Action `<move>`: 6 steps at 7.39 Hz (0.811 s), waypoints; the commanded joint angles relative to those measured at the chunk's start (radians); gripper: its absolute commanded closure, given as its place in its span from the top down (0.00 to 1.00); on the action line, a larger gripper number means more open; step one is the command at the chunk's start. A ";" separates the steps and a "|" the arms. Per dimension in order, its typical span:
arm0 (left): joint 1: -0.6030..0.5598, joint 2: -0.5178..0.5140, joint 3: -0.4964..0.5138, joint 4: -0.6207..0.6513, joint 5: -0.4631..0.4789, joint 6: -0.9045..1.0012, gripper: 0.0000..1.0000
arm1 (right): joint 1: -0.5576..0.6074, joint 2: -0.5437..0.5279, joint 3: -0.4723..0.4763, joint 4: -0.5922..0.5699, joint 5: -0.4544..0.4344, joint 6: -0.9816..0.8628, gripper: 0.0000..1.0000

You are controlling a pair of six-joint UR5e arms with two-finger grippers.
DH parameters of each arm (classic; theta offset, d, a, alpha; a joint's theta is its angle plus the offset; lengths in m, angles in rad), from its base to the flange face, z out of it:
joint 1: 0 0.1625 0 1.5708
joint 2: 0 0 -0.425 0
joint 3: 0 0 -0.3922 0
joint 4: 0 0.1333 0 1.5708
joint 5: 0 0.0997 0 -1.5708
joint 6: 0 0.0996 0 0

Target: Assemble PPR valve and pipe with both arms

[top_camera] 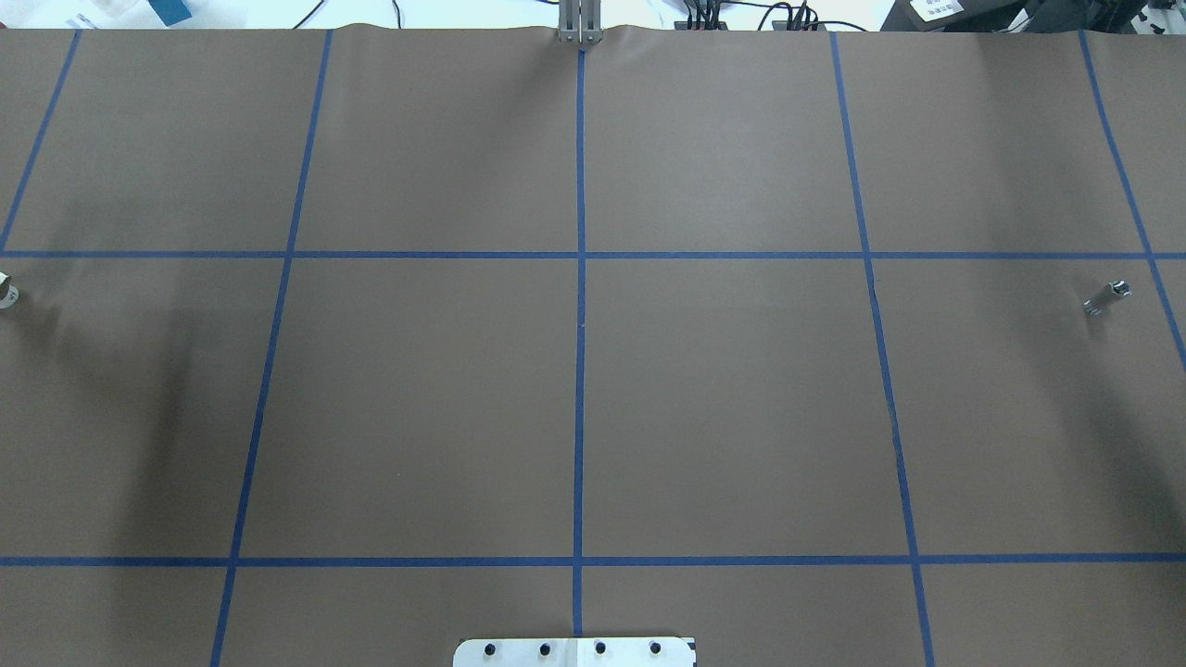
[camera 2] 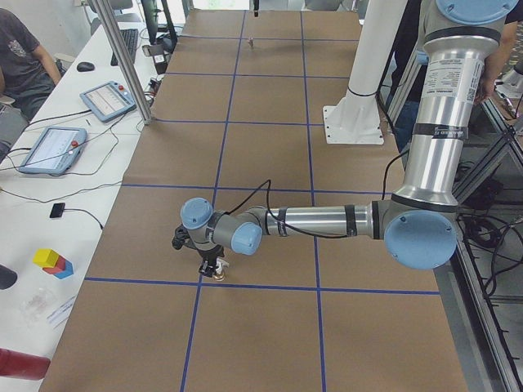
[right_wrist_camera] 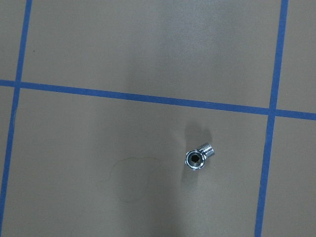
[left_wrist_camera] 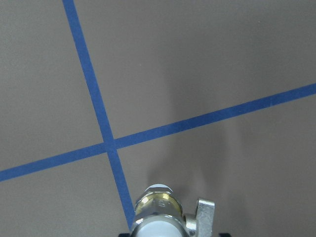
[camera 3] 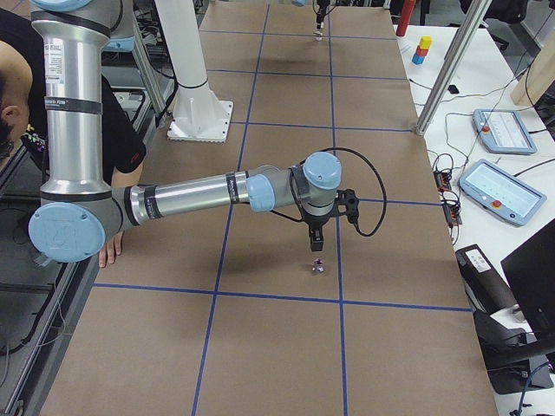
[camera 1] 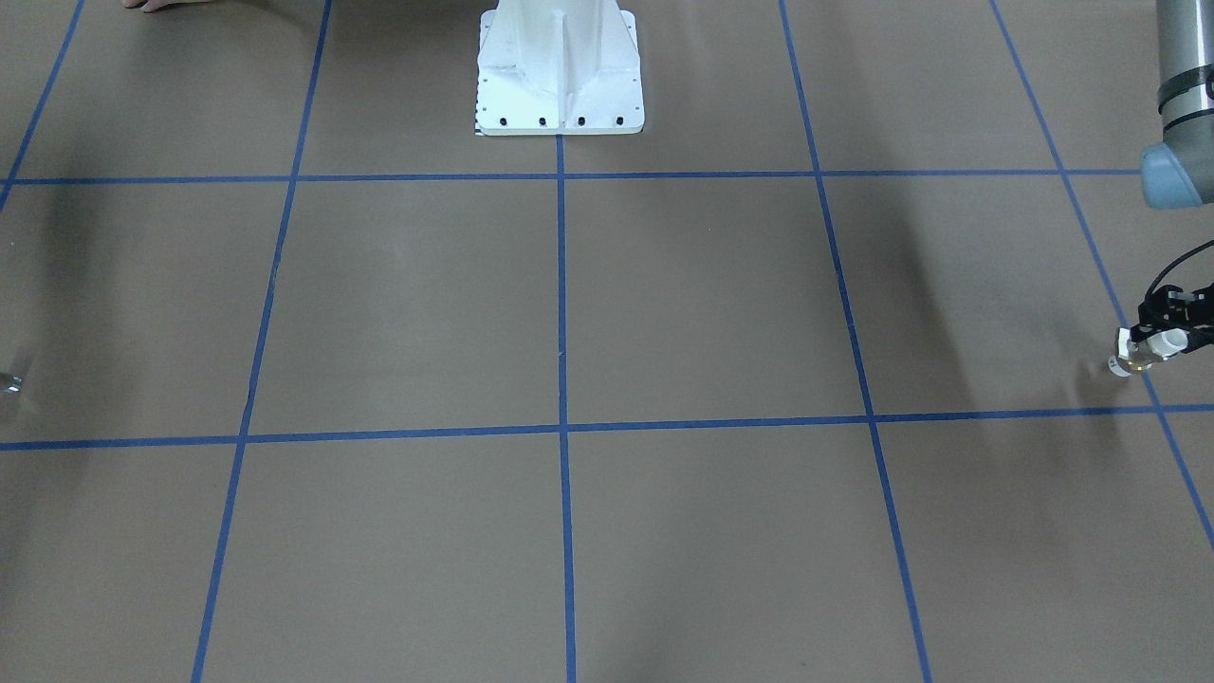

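just one ppr valve (camera 1: 1149,347), one pipe (right_wrist_camera: 198,157)

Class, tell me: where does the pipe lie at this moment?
In the overhead view the pipe lies at the far right, just left of a blue tape line; the right end effector hovers above it.

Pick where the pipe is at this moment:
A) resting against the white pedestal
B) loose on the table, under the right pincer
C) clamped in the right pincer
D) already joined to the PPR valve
B: the pipe sits alone on the brown table, with a clear gap up to the right pincer above it. The PPR valve is at the table's other end, between the left pincer's still-open fingers.
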 commanded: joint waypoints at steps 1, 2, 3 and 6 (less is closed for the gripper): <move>-0.004 0.001 0.001 0.000 0.001 0.000 0.66 | 0.000 0.000 0.000 -0.001 0.000 0.000 0.99; -0.011 0.002 0.007 0.000 0.001 0.002 0.65 | 0.000 0.000 0.000 -0.001 0.000 0.000 0.99; -0.016 0.000 0.016 0.003 0.003 0.030 0.65 | 0.000 0.000 0.000 -0.001 0.000 0.000 0.99; -0.018 -0.011 0.018 0.025 0.001 0.040 0.16 | 0.000 0.000 0.000 -0.001 0.000 0.000 0.99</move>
